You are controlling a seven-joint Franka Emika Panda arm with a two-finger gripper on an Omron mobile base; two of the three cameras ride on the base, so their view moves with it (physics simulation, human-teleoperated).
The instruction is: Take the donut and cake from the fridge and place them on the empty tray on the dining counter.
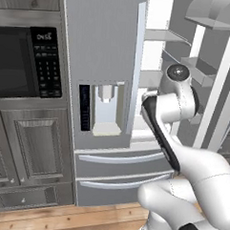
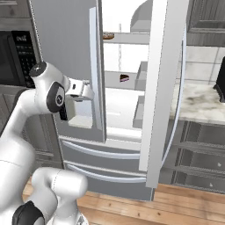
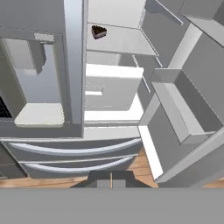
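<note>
The grey fridge [image 2: 66, 52] has its left door shut and its right door [image 2: 160, 88] swung open, showing the white interior. The donut [image 2: 108, 35] lies on an upper shelf. The small dark cake [image 2: 124, 78] sits on the shelf below it, and it also shows at the top of the hand view as the cake [image 3: 99, 32]. My gripper [image 3: 111, 179] is shut and holds nothing. It hovers in front of the left door's dispenser [image 3: 39, 87], lower than the cake and well short of it. The tray and the dining counter are out of view.
A black built-in microwave [image 1: 26, 62] sits left of the fridge. The left door's long handle [image 2: 93, 66] stands close beside my hand. The open door's bins [image 3: 175, 118] jut out on the right. A marble wall counter [image 2: 200, 103] lies beyond the open door.
</note>
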